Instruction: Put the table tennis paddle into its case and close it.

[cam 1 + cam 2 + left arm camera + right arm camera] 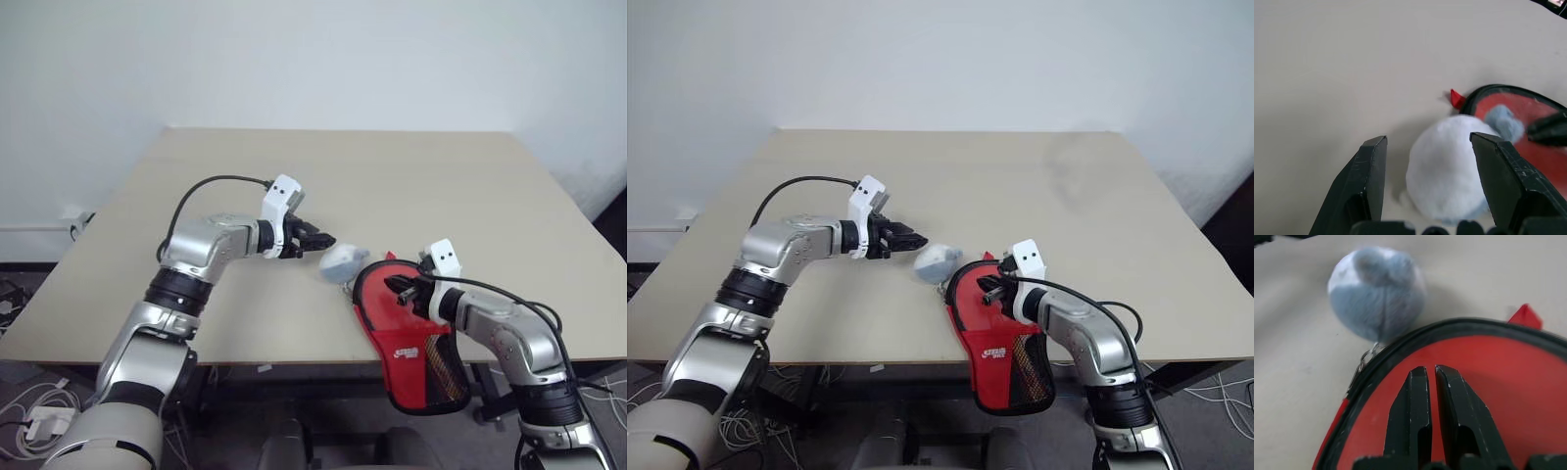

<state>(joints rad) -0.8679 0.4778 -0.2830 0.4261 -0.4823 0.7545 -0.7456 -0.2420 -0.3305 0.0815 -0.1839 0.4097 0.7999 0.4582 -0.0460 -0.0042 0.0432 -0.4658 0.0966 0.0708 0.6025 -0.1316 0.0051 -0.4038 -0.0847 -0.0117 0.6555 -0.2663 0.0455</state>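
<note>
The case lies red side up at the table's front edge, its mesh handle end hanging over the edge. The table tennis paddle is hidden. A pale grey-blue wad sits against the case's round black rim on the left. My left gripper is open just left of the wad, and in the left wrist view its fingers flank the wad without touching it. My right gripper is shut, its tips low over the case's red face. I cannot tell whether they pinch any fabric.
The beige table stretches wide and bare behind the case up to a white wall. A small red tab sticks out at the case's rim near the wad. Cables lie on the floor at the left.
</note>
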